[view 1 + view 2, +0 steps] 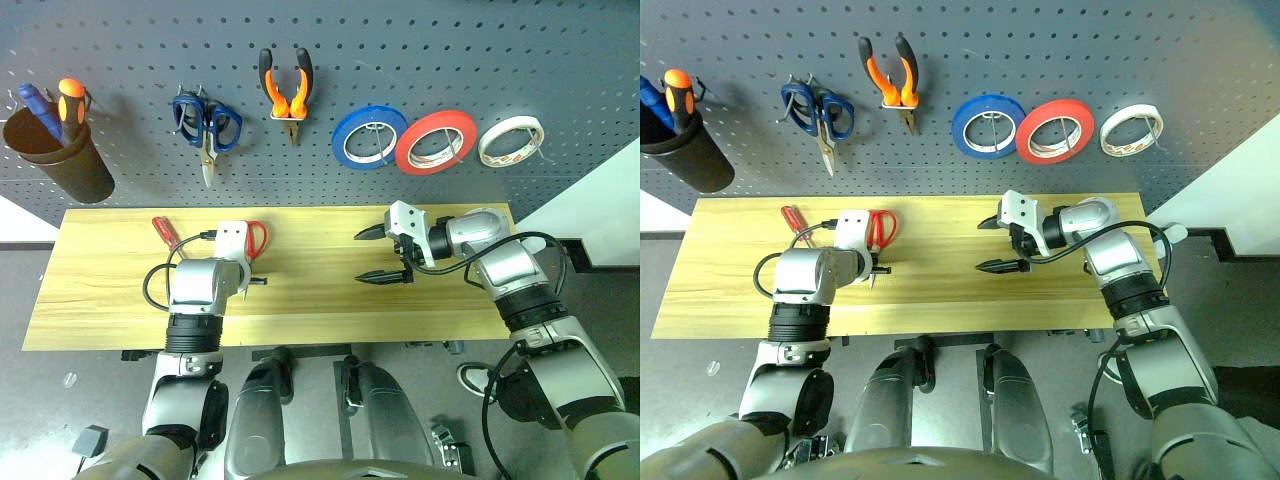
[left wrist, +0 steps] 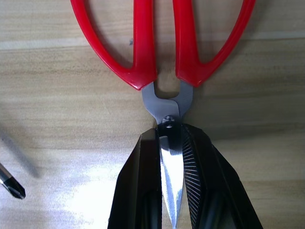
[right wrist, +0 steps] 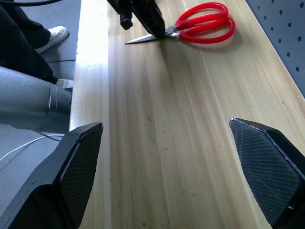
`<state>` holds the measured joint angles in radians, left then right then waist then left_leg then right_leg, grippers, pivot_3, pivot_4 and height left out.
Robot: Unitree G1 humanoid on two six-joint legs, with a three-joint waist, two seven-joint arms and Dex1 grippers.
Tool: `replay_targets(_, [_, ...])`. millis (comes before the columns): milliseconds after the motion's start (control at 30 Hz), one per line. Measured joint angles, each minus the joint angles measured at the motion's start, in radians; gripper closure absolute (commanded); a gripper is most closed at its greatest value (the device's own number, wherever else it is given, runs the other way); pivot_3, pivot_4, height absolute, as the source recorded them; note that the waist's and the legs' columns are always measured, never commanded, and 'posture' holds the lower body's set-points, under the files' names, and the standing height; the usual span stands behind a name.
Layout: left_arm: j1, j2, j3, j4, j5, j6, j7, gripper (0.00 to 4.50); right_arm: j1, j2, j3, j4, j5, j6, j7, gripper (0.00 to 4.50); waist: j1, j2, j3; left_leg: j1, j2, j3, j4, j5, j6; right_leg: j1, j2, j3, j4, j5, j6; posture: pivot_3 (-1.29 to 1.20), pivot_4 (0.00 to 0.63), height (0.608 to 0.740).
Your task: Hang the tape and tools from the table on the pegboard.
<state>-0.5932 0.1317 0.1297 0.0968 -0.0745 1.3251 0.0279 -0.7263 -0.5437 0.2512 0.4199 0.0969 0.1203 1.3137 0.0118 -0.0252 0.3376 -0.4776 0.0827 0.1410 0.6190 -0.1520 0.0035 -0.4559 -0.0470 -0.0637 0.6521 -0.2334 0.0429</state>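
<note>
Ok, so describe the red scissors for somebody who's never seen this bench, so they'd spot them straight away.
Look at the light wooden table below the grey pegboard, toward its left end. The red scissors lie flat there, the left gripper shut on their steel blades near the pivot. Beside them lies a slim red-handled screwdriver; the blue-handled scissors hang on the board.

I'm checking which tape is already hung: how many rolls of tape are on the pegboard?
3, in a row on the pegboard, right of the pliers: the blue roll, then the red roll, then the white roll. None lies on the table.
</note>
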Motion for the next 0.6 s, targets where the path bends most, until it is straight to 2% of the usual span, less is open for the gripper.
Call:
replay_targets(133, [0.042,0.031,-0.039,-0.091,-0.014,0.076,-0.042,4.22,-0.001,-0.002,0.0,0.003,0.0,-0.002,-0.001,0.0,0.0,0.0,0.0,0.0,0.0,0.0,0.0,0.001,-0.001,0.0,0.0,0.0,0.0,0.0,0.0,0.05,0.288,0.74])
replay_targets(333, [0.135,0.147,-0.115,-0.389,-0.065,0.223,-0.117,4.22,-0.001,-0.011,-0.014,0.005,0.017,-0.011,0.018,0.0,0.0,0.0,0.0,-0.001,0.0,0.0,0.001,0.001,-0.006,0.0,0.0,0.0,0.001,0.0,0.0,0.06,0.261,0.74])
replay_targets(433, [0.2,0.208,-0.126,-0.543,-0.079,0.232,-0.139,4.22,-0.006,-0.024,-0.034,0.007,0.038,-0.017,0.03,0.0,0.001,0.0,-0.001,-0.001,0.0,-0.001,0.001,0.001,-0.006,0.0,0.0,0.0,0.001,0.0,0.0,0.08,0.246,0.74])
replay_targets(600, [0.26,0.226,-0.103,-0.728,-0.094,0.239,-0.162,4.22,-0.026,-0.028,-0.052,0.016,0.046,-0.017,0.033,0.0,0.002,-0.001,-0.007,-0.001,0.0,-0.001,0.001,-0.001,-0.003,0.0,0.0,0.0,0.0,0.0,0.0,0.1,0.226,0.74])
